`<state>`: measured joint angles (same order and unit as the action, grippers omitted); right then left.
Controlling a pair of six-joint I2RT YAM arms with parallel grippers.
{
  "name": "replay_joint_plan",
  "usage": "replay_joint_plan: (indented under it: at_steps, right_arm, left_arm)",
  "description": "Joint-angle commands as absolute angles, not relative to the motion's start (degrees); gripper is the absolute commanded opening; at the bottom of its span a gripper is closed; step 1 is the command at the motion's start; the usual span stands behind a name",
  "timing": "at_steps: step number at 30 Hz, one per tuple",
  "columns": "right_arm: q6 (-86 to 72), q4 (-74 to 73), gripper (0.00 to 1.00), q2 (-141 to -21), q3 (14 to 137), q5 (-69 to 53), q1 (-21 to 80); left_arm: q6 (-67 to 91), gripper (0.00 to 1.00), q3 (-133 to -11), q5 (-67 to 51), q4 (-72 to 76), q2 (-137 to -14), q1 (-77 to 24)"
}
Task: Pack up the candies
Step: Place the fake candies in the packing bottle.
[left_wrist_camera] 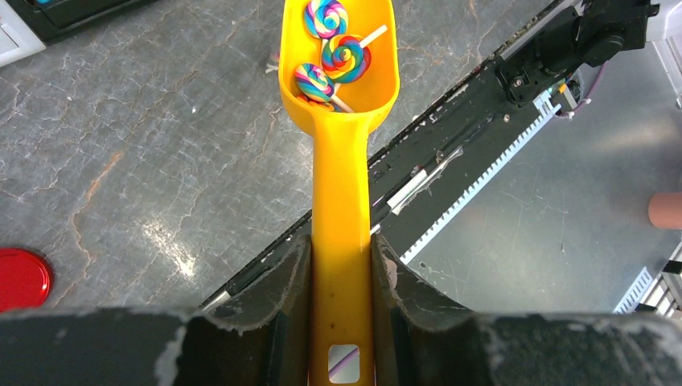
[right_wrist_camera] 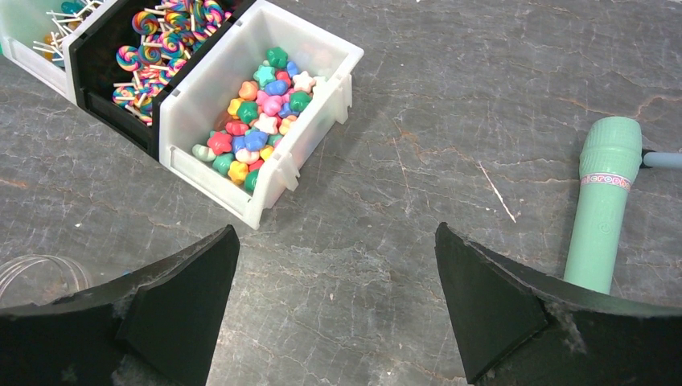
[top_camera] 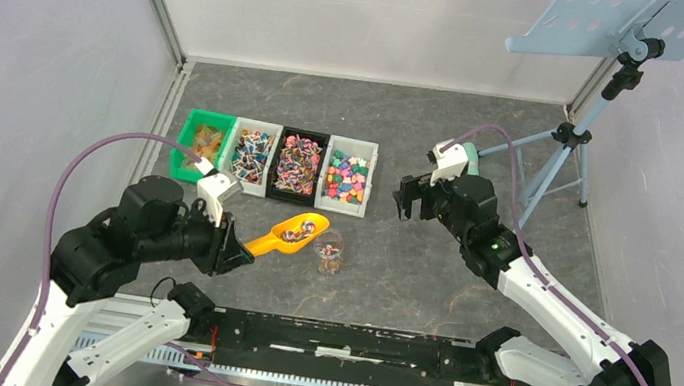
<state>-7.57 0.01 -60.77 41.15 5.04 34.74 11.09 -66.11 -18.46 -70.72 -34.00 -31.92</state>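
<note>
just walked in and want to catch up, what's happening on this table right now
The left gripper is clamped on the handle of the orange scoop, which carries three swirl lollipops, its bowl close to a small clear jar on the table. The right gripper is open and holds nothing, hanging above the table near the white bin of star-shaped candies.

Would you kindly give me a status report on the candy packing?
Left gripper: jaws shut on orange scoop. Three lollipops in its bowl, near the jar. Right gripper: jaws open, empty. Nothing in the way.
</note>
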Motion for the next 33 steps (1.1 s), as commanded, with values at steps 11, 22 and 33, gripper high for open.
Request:
replay_joint_plan:
  at_steps: [11,22,33]
  right_arm:
    - [-7.05,2.81,0.98,-58.91,39.11,4.89,34.62]
    - [-7.23,3.23,0.98,-57.76,37.99,5.63,34.58]
    - [-7.58,3.43,0.98,-56.99,36.76,5.91,34.54]
  left_arm:
    - [6.11,0.02,-68.29,-21.31,-69.99,-37.77,-31.99]
    - [5.89,0.02,-68.72,-20.81,-70.58,-40.84,-32.00]
    - [6.31,0.02,-69.23,-21.85,-71.09,-42.59,-31.99]
